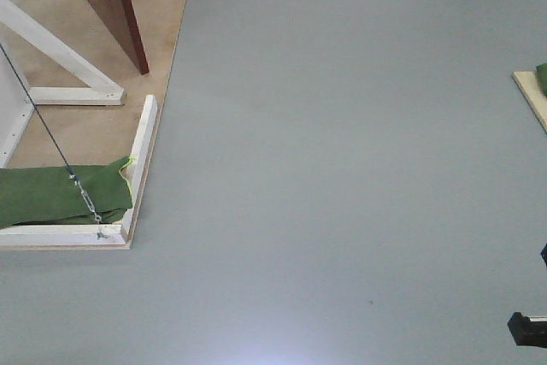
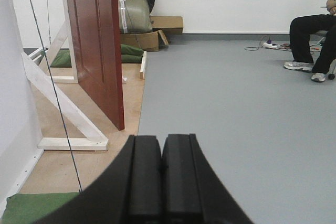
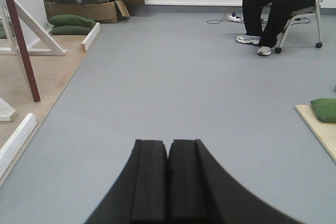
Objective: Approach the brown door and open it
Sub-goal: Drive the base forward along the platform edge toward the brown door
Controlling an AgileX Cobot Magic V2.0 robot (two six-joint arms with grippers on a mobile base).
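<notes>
The brown door [image 2: 97,40] stands ajar on a wooden platform [image 2: 63,166] to my left, its edge turned toward me, held in a white frame with braces. It shows at the top left in the front view [image 1: 111,2] and as a thin brown edge in the right wrist view [image 3: 18,40]. My left gripper [image 2: 161,142] is shut and empty, low over the floor, right of the door's edge and well short of it. My right gripper [image 3: 168,145] is shut and empty over the grey floor. Only part of the door handle is visible, at the top edge of the left wrist view.
A white frame rail [image 1: 141,164], a green sandbag [image 1: 60,194] and a taut wire [image 1: 51,138] lie at the platform's near corner. A seated person [image 3: 278,3] is at the far right. Boxes [image 3: 86,9] stand by the back wall. Another board with a sandbag [image 3: 323,116] is at right.
</notes>
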